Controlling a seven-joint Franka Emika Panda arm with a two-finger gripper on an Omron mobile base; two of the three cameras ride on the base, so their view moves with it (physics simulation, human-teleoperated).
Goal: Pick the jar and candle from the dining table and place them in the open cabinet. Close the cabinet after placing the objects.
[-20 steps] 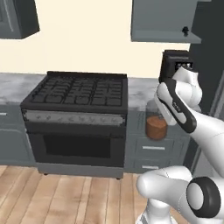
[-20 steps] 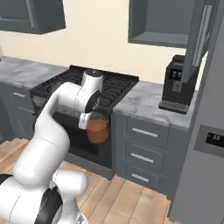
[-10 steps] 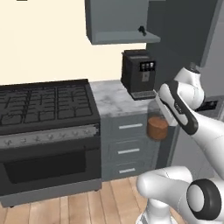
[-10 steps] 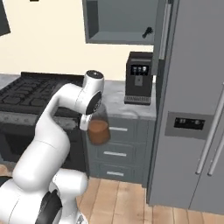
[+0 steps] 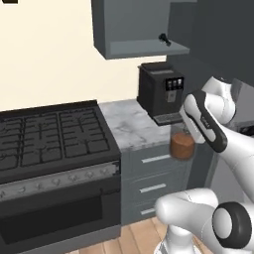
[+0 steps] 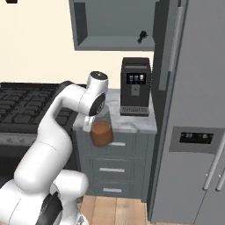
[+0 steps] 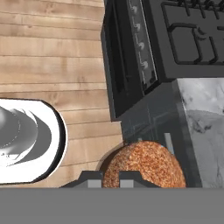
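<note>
The base had rolled on past the stove (image 5: 49, 144) and now faced the coffee machine (image 6: 135, 85), with the open cabinet (image 6: 114, 26) overhead. The gripper (image 6: 97, 121) stayed clamped on the jar (image 6: 101, 132), carried low before the drawers (image 6: 114, 167). I reckoned the jar's lift to the shelf came next; the candle remained to fetch.

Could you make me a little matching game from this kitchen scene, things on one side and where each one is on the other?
Things:
1. jar
2. coffee machine
3. cabinet
4. stove

Places:
A. on the wall above the marble counter
B. standing on the marble counter
C. held in the air by the robot's fingers
D. left of the marble counter

Pairs: 1-C, 2-B, 3-A, 4-D
</note>
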